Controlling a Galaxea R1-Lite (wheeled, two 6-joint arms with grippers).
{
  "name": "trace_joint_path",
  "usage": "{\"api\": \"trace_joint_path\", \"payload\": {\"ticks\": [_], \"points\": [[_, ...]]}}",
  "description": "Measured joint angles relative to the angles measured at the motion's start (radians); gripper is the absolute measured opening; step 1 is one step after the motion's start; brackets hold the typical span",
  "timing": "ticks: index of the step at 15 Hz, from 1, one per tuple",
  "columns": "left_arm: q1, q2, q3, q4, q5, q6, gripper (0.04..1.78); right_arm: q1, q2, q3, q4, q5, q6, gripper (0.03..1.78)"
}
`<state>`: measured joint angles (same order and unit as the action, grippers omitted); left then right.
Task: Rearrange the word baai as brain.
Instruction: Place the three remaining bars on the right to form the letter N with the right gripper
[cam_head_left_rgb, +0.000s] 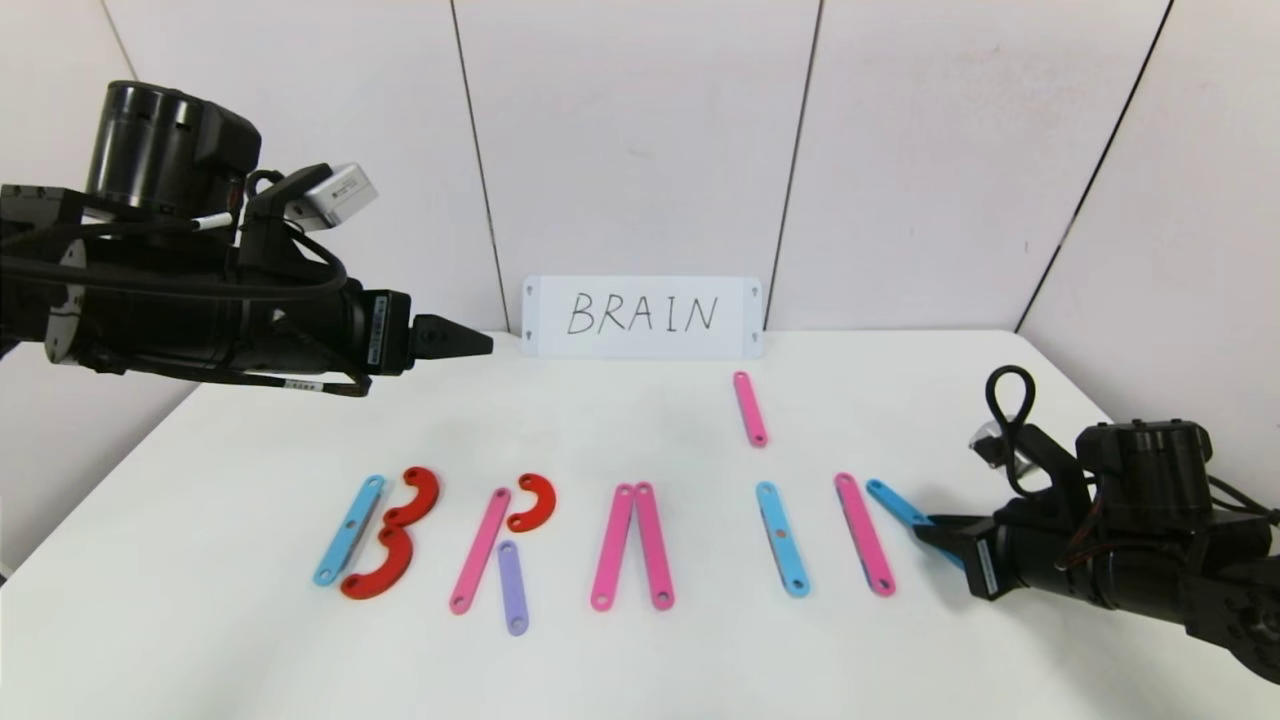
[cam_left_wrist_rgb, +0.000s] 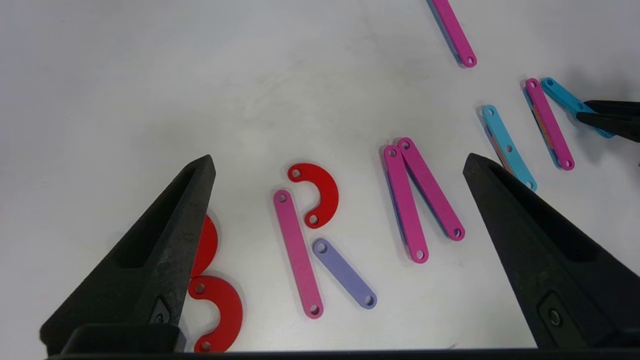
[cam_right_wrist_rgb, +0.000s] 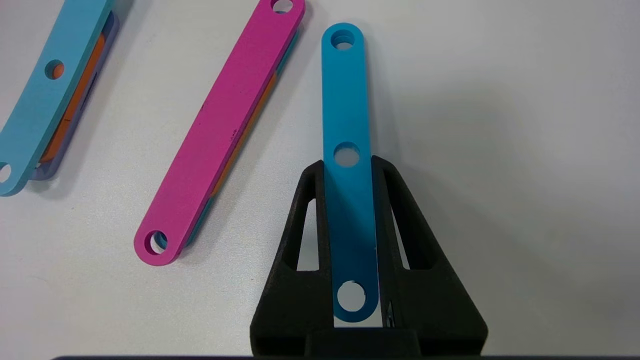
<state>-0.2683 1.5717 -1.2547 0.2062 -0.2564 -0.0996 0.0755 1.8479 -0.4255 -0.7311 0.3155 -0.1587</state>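
The row of flat holed letters runs across the table. B is a blue bar (cam_head_left_rgb: 348, 530) with two red curves (cam_head_left_rgb: 382, 565). R is a pink bar (cam_head_left_rgb: 480, 550), a red curve (cam_head_left_rgb: 533, 502) and a short purple bar (cam_head_left_rgb: 512, 587). Two pink bars (cam_head_left_rgb: 633, 545) lean into an A, and a blue bar (cam_head_left_rgb: 782, 538) stands as I. At the row's right end, my right gripper (cam_head_left_rgb: 925, 525) (cam_right_wrist_rgb: 347, 165) is shut on a blue bar (cam_right_wrist_rgb: 342, 95) slanting off the top of a pink bar (cam_head_left_rgb: 864, 534). My left gripper (cam_head_left_rgb: 480, 345) (cam_left_wrist_rgb: 340, 160) hangs open, high over the table's back left.
A white card (cam_head_left_rgb: 642, 316) handwritten BRAIN leans against the back wall. One loose pink bar (cam_head_left_rgb: 749, 408) lies behind the row, between the A and the I. The table's right edge runs close behind my right arm.
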Motion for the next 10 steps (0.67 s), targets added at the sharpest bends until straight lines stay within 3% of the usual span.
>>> {"api": "trace_joint_path", "payload": {"ticks": [3,6,10], "points": [[0.0,0.001,0.0,0.0,0.0,0.0,1.74,-0.008,0.024,-0.009,-0.014,0.008,-0.01,0.27],[0.0,0.001,0.0,0.0,0.0,0.0,1.74,-0.01,0.053,-0.005,-0.089,0.017,-0.01,0.27],[0.0,0.001,0.0,0.0,0.0,0.0,1.74,-0.009,0.068,0.0,-0.096,0.018,-0.009,0.27]]}}
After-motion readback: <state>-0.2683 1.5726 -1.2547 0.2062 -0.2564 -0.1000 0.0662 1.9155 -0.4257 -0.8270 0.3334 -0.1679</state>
